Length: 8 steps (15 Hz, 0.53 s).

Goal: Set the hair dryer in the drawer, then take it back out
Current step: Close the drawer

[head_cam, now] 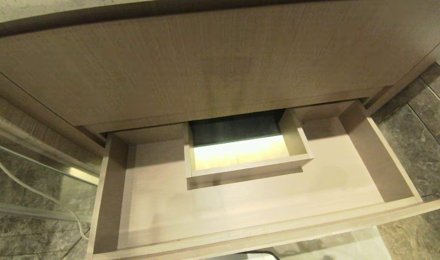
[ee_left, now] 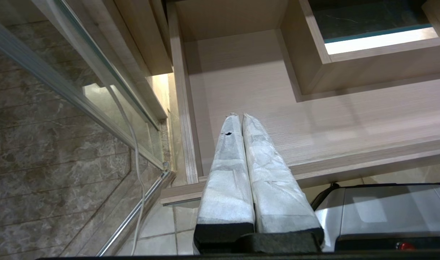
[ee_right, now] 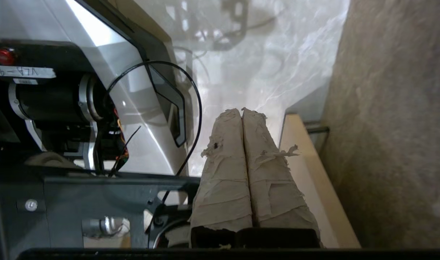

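The drawer (head_cam: 241, 213) is pulled out in the head view, light wood-grain, with a bare floor and a boxed cutout (head_cam: 247, 168) mid-back. The hair dryer is out of view in all views. Neither gripper shows in the head view. In the left wrist view my left gripper (ee_left: 240, 115) is shut and empty, its white-wrapped fingers (ee_left: 229, 162) pressed together over the drawer's (ee_left: 331, 122) front left corner. In the right wrist view my right gripper (ee_right: 241, 110) is shut on nothing. It points at pale floor between my base (ee_right: 133, 119) and a wood-grain surface (ee_right: 389, 126).
A taller wood-grain front panel (head_cam: 205, 65) stands above the drawer. A white cord (head_cam: 35, 191) hangs by a glass panel with a metal rail (ee_left: 140, 206) on the left. Dark stone tiles (head_cam: 414, 144) lie to the right. My grey base (ee_left: 386, 213) sits below the drawer front.
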Tool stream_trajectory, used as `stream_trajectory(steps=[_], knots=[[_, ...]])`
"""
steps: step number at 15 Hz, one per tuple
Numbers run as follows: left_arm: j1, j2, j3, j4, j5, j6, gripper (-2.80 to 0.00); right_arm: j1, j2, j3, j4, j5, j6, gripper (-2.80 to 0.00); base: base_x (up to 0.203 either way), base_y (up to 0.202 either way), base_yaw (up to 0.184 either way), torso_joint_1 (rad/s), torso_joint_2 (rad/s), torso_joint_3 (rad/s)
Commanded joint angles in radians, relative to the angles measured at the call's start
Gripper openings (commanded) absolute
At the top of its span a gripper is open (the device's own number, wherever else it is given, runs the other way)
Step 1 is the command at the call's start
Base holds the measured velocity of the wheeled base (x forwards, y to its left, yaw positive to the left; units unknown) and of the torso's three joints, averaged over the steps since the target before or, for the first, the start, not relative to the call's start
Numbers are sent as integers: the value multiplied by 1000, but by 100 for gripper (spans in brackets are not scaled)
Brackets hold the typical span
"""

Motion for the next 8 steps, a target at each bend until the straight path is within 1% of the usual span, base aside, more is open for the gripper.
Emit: stream_trajectory(steps=[1,4,8], knots=[[0,0,1,0,0,0,-280,1,199,-40,-40,-1,5,-280,0,0,0,0,0,0],[0,0,2,0,0,0,-280,-4,359,-139,-79,-28,8,-280,0,0,0,0,0,0],[0,0,1,0,0,0,-280,-17,555,-305,-78,-36,5,-280,0,0,0,0,0,0]])
